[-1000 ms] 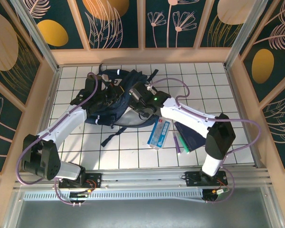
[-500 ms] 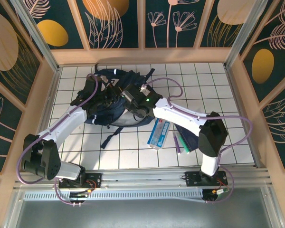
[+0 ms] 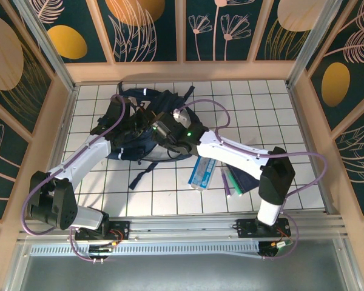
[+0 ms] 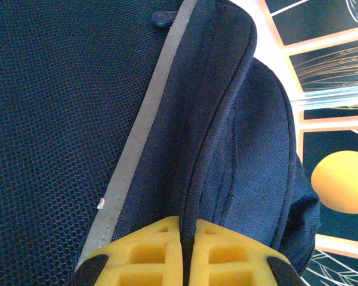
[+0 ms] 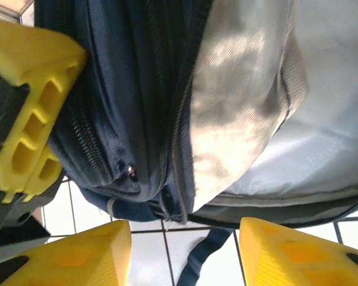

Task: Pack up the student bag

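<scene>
So that the zip lies taut, my left claw pinches the bag while my right claw hangs half-open, empty.

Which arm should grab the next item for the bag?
Right. The left fingers are shut on a fold of the student bag, holding it; the right fingers stand open and empty, and the blue packet and pens lie on its side.

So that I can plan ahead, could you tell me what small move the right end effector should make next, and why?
Probably ease the right end effector forward onto the zip pull and close. Its jaws stand open, gripping nothing, the zip looks open, and the left end effector is shut on a fold of the bag, bracing it.
</scene>
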Available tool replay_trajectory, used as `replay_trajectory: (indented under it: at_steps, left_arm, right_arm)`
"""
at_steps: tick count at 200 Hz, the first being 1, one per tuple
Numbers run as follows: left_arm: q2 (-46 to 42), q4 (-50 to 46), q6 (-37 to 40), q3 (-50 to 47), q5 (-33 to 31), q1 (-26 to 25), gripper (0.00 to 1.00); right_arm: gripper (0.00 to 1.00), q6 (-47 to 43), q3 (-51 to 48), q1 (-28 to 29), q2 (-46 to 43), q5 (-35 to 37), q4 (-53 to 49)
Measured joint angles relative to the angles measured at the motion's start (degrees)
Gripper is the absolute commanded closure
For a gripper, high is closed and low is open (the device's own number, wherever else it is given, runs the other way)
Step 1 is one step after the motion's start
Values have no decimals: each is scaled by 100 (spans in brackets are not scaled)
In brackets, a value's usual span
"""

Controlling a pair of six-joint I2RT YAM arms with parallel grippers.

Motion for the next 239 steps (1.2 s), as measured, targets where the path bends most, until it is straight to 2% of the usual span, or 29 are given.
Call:
replay_trajectory:
  at_steps: [62, 120, 161, 175, 195, 218, 239]
  left_arm:
    - [0, -2, -122, 0, 28, 0, 100]
    - [0, -17, -127, 0, -13, 26, 100]
    - [-2, -17, -122, 0, -22, 22, 100]
    - [-7, -24, -98, 0, -79, 22, 100]
    - [-44, -94, 31, 0, -173, -2, 100]
    - [-66, -160, 212, 11, -149, -61, 100]
    - [-98, -168, 289, 20, -61, -70, 100]
  right_arm:
    - [48, -186, -59, -15, 243, 503, 15]
    - [49, -566, -251, -13, 365, 516, 431]
    - [59, -621, -433, -48, 365, 649, 527]
    - [66, -610, -522, -94, 330, 719, 527]
    - [100, -627, -911, -282, 109, 625, 671]
    - [100, -826, -1655, -654, -376, 0, 1408]
    - [100, -1209, -2417, -1172, -820, -1145, 2378]
